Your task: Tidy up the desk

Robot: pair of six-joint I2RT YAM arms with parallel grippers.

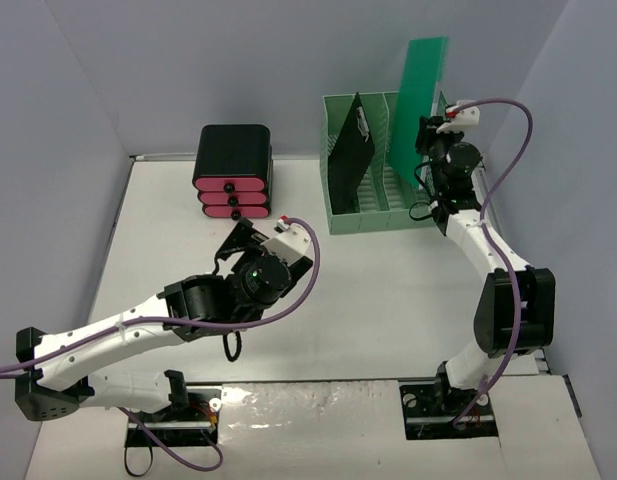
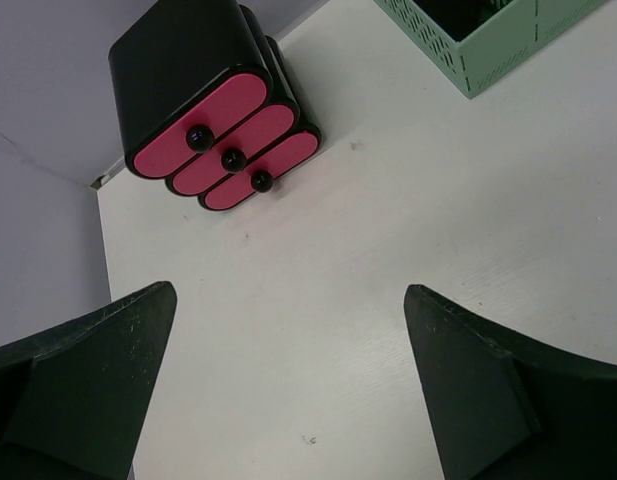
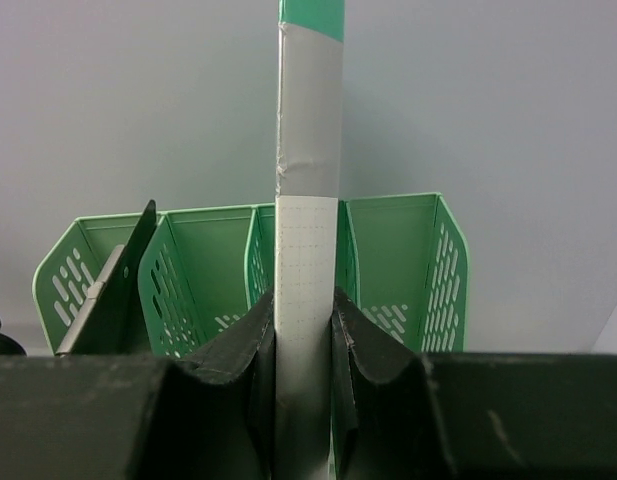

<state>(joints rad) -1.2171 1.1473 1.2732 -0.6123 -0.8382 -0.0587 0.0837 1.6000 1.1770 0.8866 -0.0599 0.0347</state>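
Note:
The white desk spreads under both arms. My right gripper is shut on a green book, held upright above the right part of the green file organizer. In the right wrist view the book's grey and white edge stands clamped between the fingers of the right gripper, with the organizer's compartments behind it. My left gripper hangs open over bare desk, nothing between its fingers.
A black drawer unit with three pink fronts stands at the back left, a little beyond the left gripper; it also shows in the left wrist view. A black folder leans in the organizer's left compartment. Grey walls enclose the desk.

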